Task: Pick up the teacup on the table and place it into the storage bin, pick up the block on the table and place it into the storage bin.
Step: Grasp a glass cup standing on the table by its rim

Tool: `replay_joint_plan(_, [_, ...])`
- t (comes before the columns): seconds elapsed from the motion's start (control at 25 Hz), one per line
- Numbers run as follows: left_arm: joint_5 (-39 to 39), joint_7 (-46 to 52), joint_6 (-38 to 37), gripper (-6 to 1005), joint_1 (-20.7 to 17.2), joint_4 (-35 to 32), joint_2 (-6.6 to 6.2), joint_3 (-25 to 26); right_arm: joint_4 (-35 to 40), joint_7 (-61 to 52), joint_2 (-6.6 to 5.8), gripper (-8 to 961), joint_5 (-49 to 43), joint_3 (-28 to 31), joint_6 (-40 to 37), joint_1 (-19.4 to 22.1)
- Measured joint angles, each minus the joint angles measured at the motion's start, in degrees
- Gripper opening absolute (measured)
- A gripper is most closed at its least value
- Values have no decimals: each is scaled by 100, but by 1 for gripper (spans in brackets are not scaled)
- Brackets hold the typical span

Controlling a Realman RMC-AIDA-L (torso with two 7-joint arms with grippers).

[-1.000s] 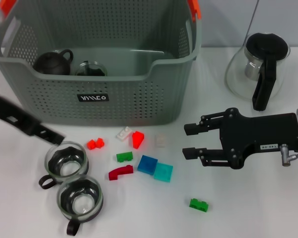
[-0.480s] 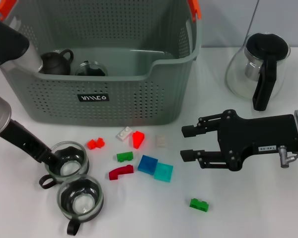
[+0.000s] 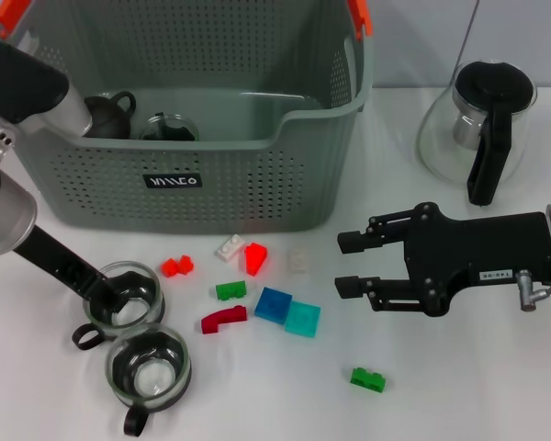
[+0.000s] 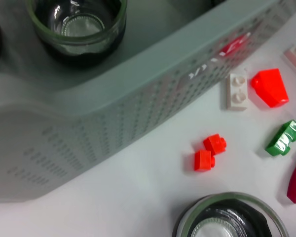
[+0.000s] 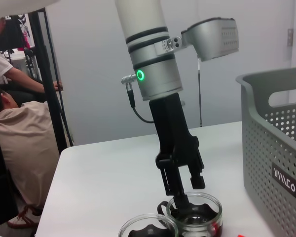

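Observation:
Two glass teacups stand at the front left of the table, one behind the other. My left gripper is down at the rear teacup's rim; in the right wrist view the left gripper stands open, fingers astride the rim. Several small blocks lie mid-table, among them a red block, a green block and a blue block. My right gripper hovers open to their right, holding nothing. The grey storage bin stands behind, with another teacup inside.
A glass teapot with a black handle stands at the back right. A dark small teapot sits in the bin. A lone green block lies near the front edge. People sit beyond the table's left side in the right wrist view.
My left arm has swung in from the left and its gripper has come down onto the rear teacup's rim. The right gripper has barely shifted.

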State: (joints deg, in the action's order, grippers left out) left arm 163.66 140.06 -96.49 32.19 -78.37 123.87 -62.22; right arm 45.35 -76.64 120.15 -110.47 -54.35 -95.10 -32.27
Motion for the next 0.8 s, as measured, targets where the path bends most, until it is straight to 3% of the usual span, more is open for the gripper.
replay_joint_plan(0.32, [7,153,491,716,144,696,-27,-4,0,0,0,534,0,9,-16,9])
replay_joint_plan(0.64, [8,408,657,680,132,859,-55,-71,0,0,-9,535,3,13,-63,-3])
replay_joint_plan(0.76, [13,468,685,475,146,921,-77,-76,0,0,-10,535,5,12,-64,-9])
replay_joint_plan(0.8, [14,481,686,454,147,926,-86,-75,0,-2,-10,535,6,13,-64,-12])
